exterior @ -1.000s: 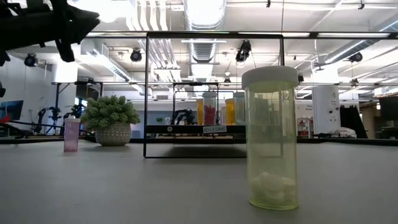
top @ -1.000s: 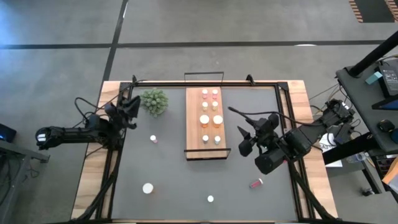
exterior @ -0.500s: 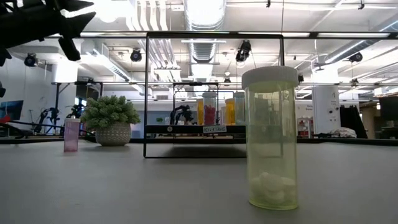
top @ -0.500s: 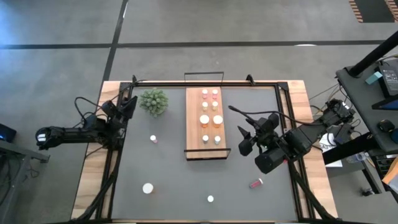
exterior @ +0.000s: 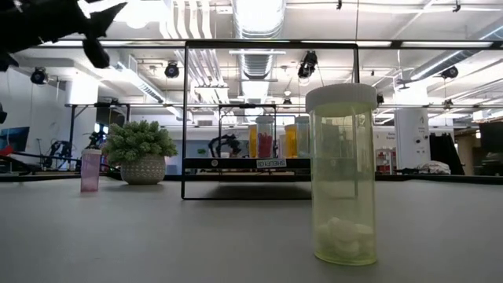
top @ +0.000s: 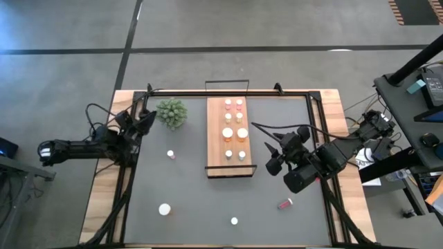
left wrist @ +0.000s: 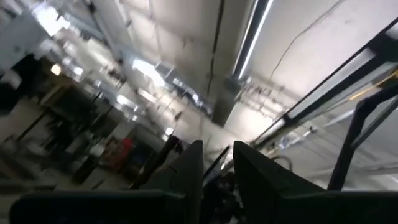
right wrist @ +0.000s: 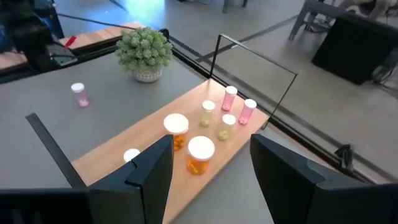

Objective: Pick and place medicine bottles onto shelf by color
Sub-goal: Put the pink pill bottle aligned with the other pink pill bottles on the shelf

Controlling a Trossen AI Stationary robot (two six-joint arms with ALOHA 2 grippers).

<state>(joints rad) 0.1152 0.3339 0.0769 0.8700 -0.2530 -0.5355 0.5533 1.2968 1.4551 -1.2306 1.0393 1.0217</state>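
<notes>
The right hand (top: 271, 153) is seen just beside the right long edge of the shelf (top: 214, 155), near its front end, and its fingers (right wrist: 149, 171) are spread with nothing between them. The shelf (right wrist: 124, 163) lies ahead of this hand on the dark surface (top: 201, 200). On the shelf eight bottles (top: 233, 129) are standing in two rows: two pink ones (right wrist: 229, 98) at the far end, two small pale ones (right wrist: 208, 113) next, two large orange ones (right wrist: 200, 154) in the middle, and two small ones at the end closest to the hand. A pink bottle (top: 284, 204) is lying on its side on the surface behind the right hand, toward the front edge. The left hand (top: 143, 119) is held at the far left side of the surface, its fingers (left wrist: 189, 171) slightly apart and empty, raised and pointed up toward the ceiling. The plant (top: 171, 113) stands just beside this hand. A small pink bottle (top: 170, 154) stands near it, toward the front. A large white-capped bottle (top: 165, 208) and a small one (top: 234, 221) stand well apart from both hands, near the front edge. In the low view, a large pale bottle (exterior: 342, 173) with white pills at its bottom is seen very close.
</notes>
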